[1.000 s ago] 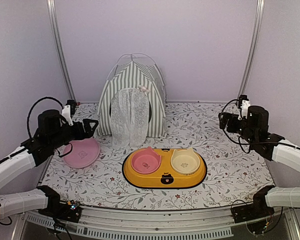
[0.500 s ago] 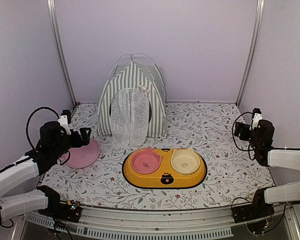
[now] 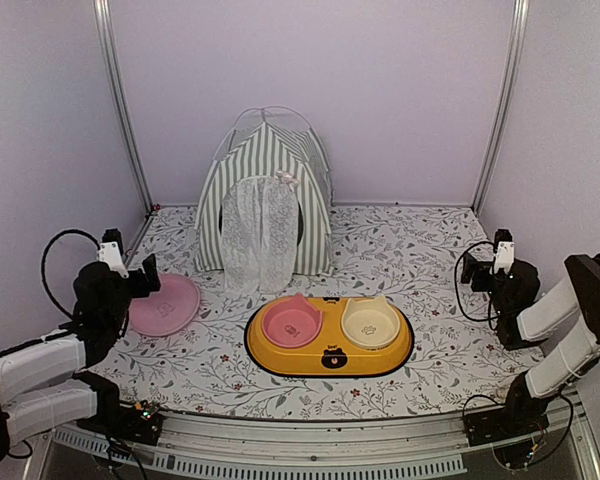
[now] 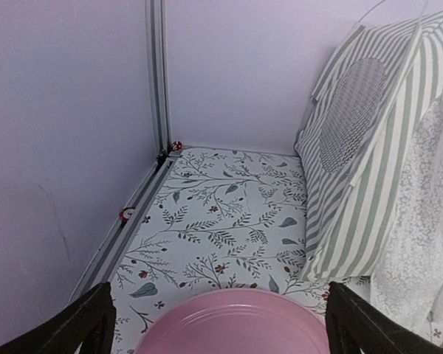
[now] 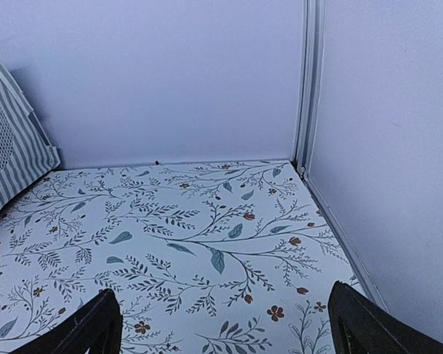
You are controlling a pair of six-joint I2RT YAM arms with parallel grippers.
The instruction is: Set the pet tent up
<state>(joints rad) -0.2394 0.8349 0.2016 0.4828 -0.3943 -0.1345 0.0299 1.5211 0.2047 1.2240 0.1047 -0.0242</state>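
From above, the tent [image 3: 265, 195] is standing upright at the upper middle of the frame, against the back wall, on the flowered cloth [image 3: 430, 250]; its lace curtain [image 3: 260, 235] is hanging over the doorway facing the camera. Below it, in the lower middle, a yellow tray [image 3: 329, 366] is lying flat and carrying a pink bowl [image 3: 291, 324] on its left and a cream bowl [image 3: 371, 322] on its right. A pink dish [image 3: 165, 303] is sitting at the left of the frame, well apart from the tray. The left pincer [image 3: 145, 275] is hanging just beside the dish's left rim, spread and gripping nothing, while the right pincer [image 3: 470, 268] is hanging at the right edge, also spread and empty (both are well apart from the tent). In the left wrist view, the two dark fingers [image 4: 88, 324] are showing wide apart in the bottom corners, with the pink dish filling the bottom middle between them; the tent's striped side is rising along the right of the frame, a round mesh window [image 4: 351, 110] is showing in its upper part, and the lace curtain is hanging at the far right edge. In the right wrist view, the fingers [image 5: 100, 321] are standing wide apart at the bottom corners over bare flowered cloth, and only a striped corner of the tent is peeking in at the upper left edge.
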